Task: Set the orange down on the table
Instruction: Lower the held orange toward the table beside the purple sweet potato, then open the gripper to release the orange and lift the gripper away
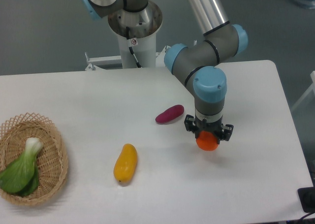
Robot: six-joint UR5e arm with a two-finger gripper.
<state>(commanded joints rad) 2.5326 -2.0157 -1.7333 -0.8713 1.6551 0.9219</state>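
Camera view, fixed, looking down across the white worktop from its front edge.

Item 1, UR5e arm: reaching in from the pedestal at the rear, wrist pointing straight down over the right-centre of the worktop.

Item 2, end effector: two fingers pinching the orange, one on either side. The fruit is sitting directly beneath the wrist, bulging out below the black finger housing, so the only relation that matters for the coming move is vertical: orange under end effector, worktop under orange.

Item 3, gap to the surface: the orange is hanging several centimetres above the worktop, not touching it; a soft shadow is lying beneath. Judgement: the placing step is nearly complete, needing a short straight descent and then a spreading of the fingers.

Item 4, purple sweet potato: lying near, to the upper left of the orange in the view, apart from it, long axis slanting up to the right.

Item 5, yellow-orange mango-like fruit: lying well apart to the left, long axis nearly upright in the view.

Item 6, wicker basket: resting at the far left edge, holding a bok choy.

Risk, as a judgement: being round, the orange may be rolling once released.
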